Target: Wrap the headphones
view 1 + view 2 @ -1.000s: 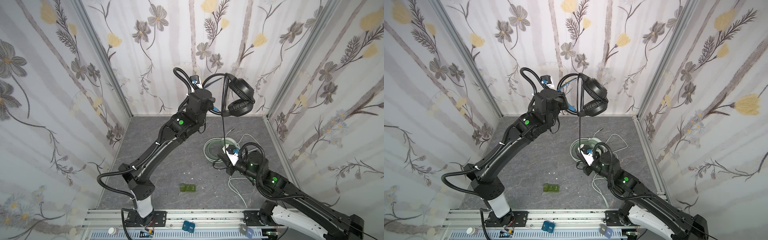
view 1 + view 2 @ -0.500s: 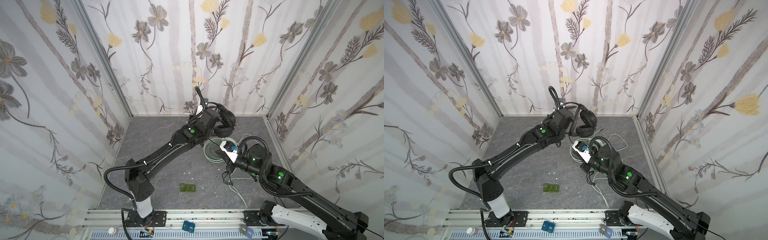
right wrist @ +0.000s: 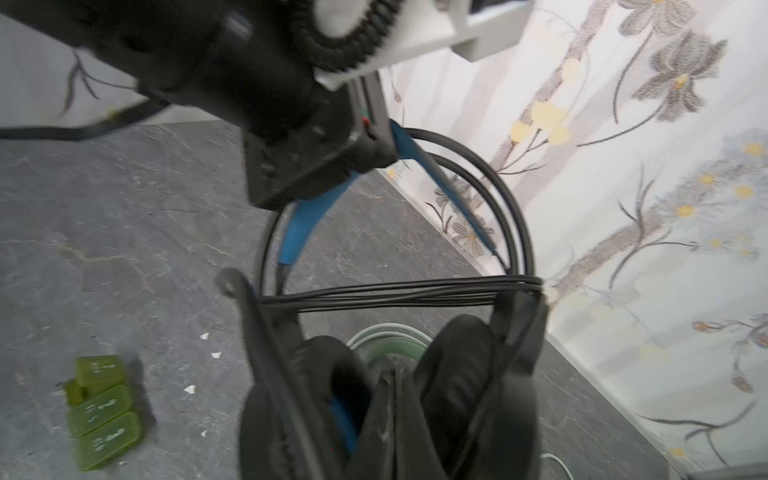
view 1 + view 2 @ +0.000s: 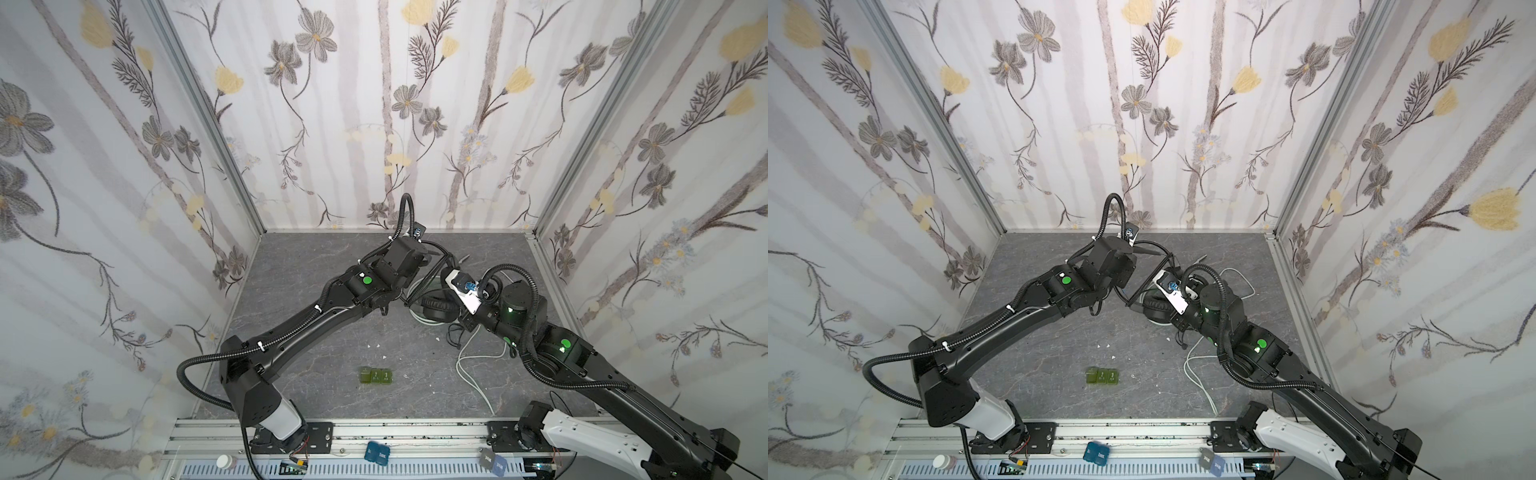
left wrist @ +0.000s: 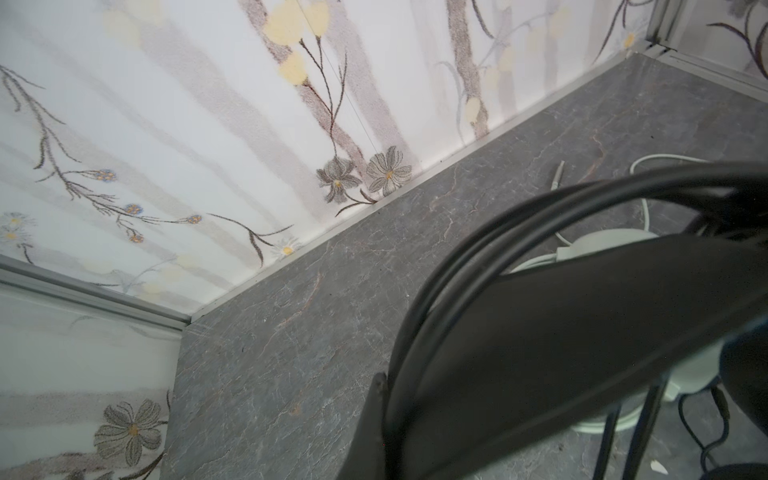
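Wrapping looks nearly done — left hand (image 3: 374,143) grips black headset (image 3: 457,374) by its band, right hand (image 3: 392,386) clenched; next, tuck cable (image 3: 399,293) end.

place: a robot test cell in a lab (not a lived-in room)
walls: three flat panels (image 4: 374,104) of printed flower wallpaper, joined by bare aluminium posts (image 4: 208,120)
floor: small grey stone-look board (image 4: 316,257)
front edge: slotted aluminium rail (image 4: 415,432)
mounted there: a left arm (image 4: 291,332) and a right arm (image 4: 602,382), black, bolted on by their bases
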`<state>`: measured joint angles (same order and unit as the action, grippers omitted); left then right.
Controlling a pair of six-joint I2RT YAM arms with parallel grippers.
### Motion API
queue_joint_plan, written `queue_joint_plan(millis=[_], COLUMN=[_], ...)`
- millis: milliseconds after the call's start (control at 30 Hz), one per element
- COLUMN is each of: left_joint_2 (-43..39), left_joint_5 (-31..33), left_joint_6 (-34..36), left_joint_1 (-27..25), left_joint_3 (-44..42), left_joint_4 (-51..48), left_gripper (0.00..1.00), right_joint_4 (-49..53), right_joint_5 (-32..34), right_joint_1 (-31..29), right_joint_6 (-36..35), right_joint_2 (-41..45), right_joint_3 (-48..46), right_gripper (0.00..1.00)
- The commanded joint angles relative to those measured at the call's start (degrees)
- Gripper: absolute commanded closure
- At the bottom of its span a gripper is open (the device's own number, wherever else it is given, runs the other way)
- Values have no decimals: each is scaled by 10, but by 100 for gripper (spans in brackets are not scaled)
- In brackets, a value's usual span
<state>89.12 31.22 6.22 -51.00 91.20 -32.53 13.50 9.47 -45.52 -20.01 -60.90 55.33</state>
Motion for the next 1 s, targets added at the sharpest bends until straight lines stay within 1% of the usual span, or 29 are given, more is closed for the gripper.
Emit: queue_joint_plan(millis=[0,167,267,400,700,833,967], left_joint_2=[-16,-15,-17,-23,-26,-22,-24], left_joint_5=[-45,-95,-115,-148,-202,-206,-211], left_joint_6=[38,69,72,64,38,28,14], left_joint_1=[1,2,2,0,-3,-6,-6], left_joint_3=[1,22,29,35,55,65,73], left_joint_4=[-28,-98,-120,-128,-125,-120,-109], left_gripper=[100,100,100,100,100,100,100], right_joint_4=[2,5,7,5,-40,-58,-77], right_joint_5=[48,76,93,95,41,17,0], right_joint_1=[14,21,24,42,117,140,158], right_joint_6=[-31,-66,-81,-82,-42,-15,13], right_joint_2=[-3,-10,-14,-19,-32,-42,-37], right_joint_3=[13,23,23,19,3,-4,-30], right_gripper=[96,91,89,89,86,86,86])
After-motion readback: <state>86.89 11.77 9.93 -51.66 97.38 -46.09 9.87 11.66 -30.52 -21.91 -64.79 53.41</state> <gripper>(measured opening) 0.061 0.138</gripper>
